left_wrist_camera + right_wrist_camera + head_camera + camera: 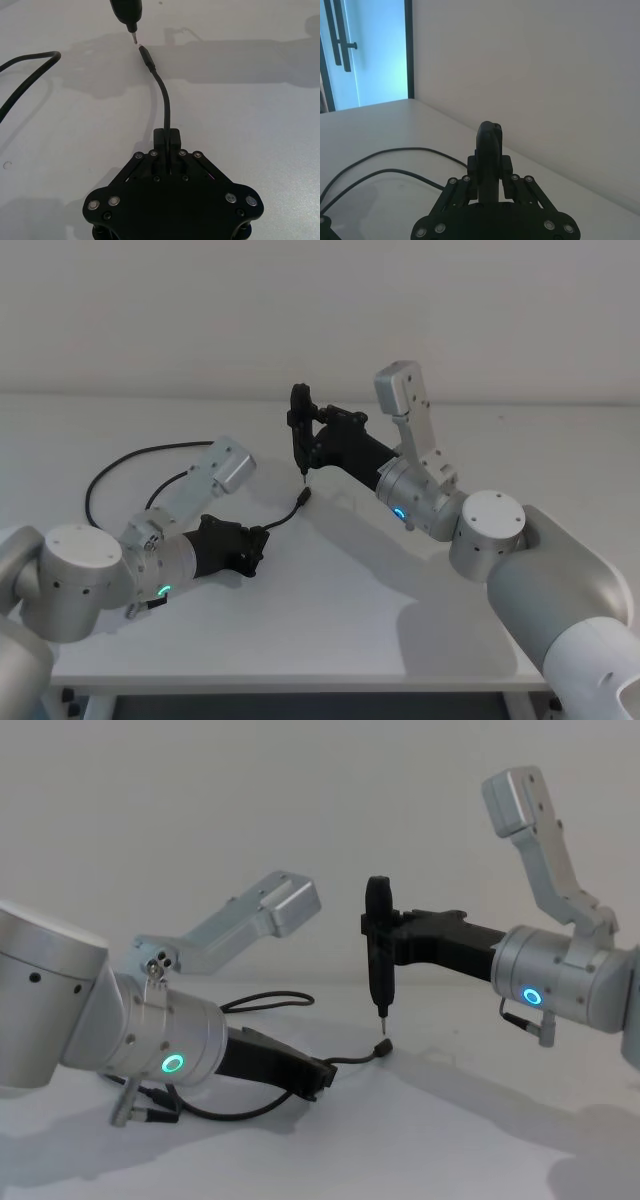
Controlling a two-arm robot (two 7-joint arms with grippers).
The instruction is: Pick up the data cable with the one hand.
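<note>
The data cable [120, 462] lies on the white tabletop [330, 600] in loose black loops toward the robot's left, and one end section runs out of the left claw [168, 136], curves up off the surface and ends in a small plug [147, 56] that hangs just above the tabletop; the left claw is low over the tabletop and is clenched on the cable a short way behind that plug, as the left wrist view shows, with the cord passing between its closed fingers; so the grasp looks made, and I judge the step in hand to be the lift, or else a joining of the plug to something, since the right claw [299, 430] is raised over the middle of the tabletop, gripping a slim black pen-like tool [378, 948] upright, its thin tip [381, 1014] pointing down just above the plug and, as far as I can tell, not touching it; the next move calls for the left arm to rise steadily with its grip kept firm, so that the trailing loops follow off the tabletop without snagging on the arm; the right arm need only hold clear of the rising cord.
</note>
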